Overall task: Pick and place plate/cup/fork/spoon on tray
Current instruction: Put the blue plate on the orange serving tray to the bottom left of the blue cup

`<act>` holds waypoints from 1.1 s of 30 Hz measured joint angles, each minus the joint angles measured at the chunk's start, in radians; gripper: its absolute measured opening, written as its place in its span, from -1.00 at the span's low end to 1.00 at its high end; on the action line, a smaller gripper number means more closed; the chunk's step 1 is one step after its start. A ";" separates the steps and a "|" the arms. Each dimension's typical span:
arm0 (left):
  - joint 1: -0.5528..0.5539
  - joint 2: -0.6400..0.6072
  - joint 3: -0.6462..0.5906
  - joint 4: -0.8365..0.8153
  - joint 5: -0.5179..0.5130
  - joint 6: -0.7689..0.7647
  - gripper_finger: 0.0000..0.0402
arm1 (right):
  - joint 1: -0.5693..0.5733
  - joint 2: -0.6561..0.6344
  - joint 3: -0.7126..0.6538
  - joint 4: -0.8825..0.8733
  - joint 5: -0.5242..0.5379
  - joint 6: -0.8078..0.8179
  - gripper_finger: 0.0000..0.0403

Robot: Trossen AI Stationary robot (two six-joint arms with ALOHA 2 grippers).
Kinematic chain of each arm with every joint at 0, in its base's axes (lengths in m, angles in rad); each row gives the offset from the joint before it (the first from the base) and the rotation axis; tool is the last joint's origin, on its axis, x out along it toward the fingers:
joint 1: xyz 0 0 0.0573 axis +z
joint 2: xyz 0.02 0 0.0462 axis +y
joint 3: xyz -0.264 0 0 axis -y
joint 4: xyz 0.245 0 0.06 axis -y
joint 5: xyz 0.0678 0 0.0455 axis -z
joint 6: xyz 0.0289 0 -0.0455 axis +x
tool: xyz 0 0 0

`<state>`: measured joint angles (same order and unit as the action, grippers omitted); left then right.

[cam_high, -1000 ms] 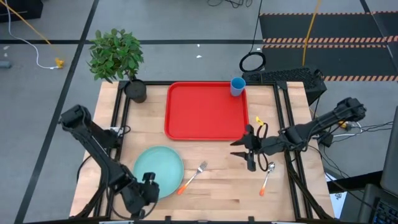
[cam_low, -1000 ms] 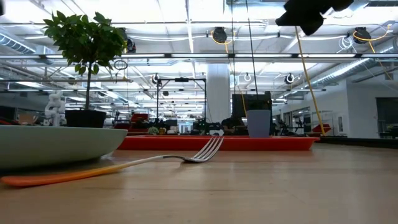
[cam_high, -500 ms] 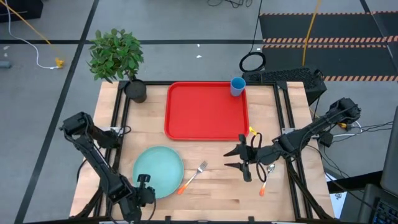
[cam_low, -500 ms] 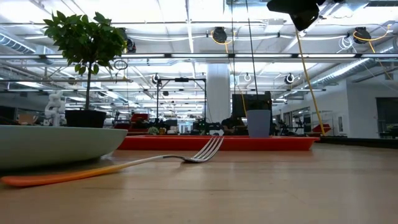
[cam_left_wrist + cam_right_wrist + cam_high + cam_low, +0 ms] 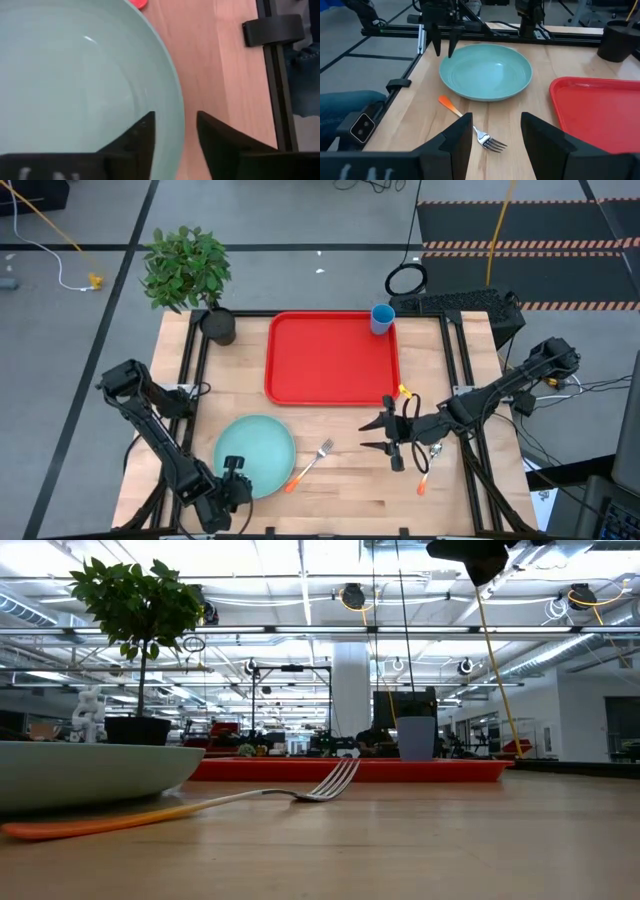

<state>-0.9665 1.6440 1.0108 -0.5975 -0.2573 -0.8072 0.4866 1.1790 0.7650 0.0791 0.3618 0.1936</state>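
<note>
Two grippers working, left gripper [image 5: 232,477] fingers apart straddling the plate [image 5: 255,455] rim, right gripper [image 5: 378,434] partly open above the table beside the fork [image 5: 312,460], spoon [image 5: 428,467] near it

Two dark jointed arms, black claws

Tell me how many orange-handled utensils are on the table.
2: the fork lies right of the plate, and the spoon, partly hidden under the right gripper, lies near the table's right edge.

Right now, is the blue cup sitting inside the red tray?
Yes, the cup stands in the far right corner of the tray, which holds nothing else.
</note>
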 joint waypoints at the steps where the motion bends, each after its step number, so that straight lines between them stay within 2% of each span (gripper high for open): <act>1: -0.002 0.000 -0.003 0.008 -0.004 -0.003 -0.17 | 0.000 0.000 0.000 0.000 0.000 0.001 -0.21; 4: -0.010 0.000 -0.016 0.024 -0.007 -0.004 -0.06 | 0.000 0.000 0.000 0.000 0.000 0.002 -0.21; 7: -0.015 0.000 -0.021 0.019 -0.013 0.001 -0.05 | 0.000 0.000 0.000 0.000 0.000 0.003 -0.21; 21: -0.075 0.024 -0.022 -0.003 -0.050 0.083 -0.42 | 0.000 0.000 0.000 0.004 0.000 0.000 -0.21; 33: -0.087 0.114 -0.021 0.001 -0.057 0.107 -0.45 | 0.000 0.000 0.000 0.017 0.000 -0.013 -0.21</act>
<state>-1.0537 1.7576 0.9894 -0.5961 -0.3146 -0.7006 0.4866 1.1790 0.7650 0.0959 0.3618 0.1807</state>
